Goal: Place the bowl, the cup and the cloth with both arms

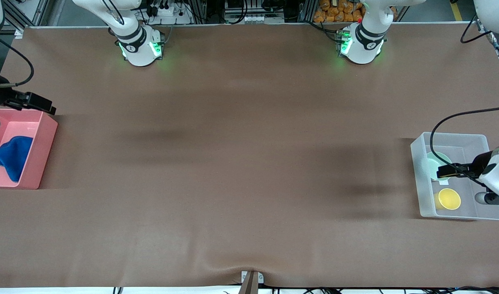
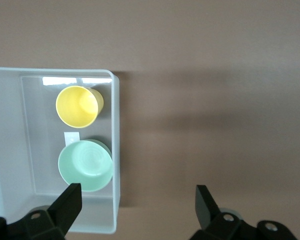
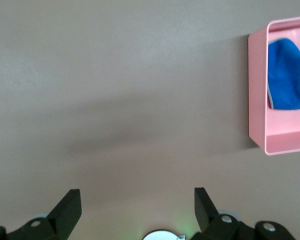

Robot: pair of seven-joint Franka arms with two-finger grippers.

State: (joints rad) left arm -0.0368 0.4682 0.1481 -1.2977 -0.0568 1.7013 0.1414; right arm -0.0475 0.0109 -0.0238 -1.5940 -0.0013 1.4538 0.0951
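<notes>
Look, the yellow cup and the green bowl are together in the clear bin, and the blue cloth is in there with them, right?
Not quite. The cup and the bowl do sit together in the clear bin, as the left wrist view shows. But the cloth is not with them: the front view shows it in the pink bin at the right arm's end of the table.

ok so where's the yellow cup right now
The yellow cup stands in the clear bin at the left arm's end of the table, beside the mint-green bowl and nearer to the front camera than it.
</notes>
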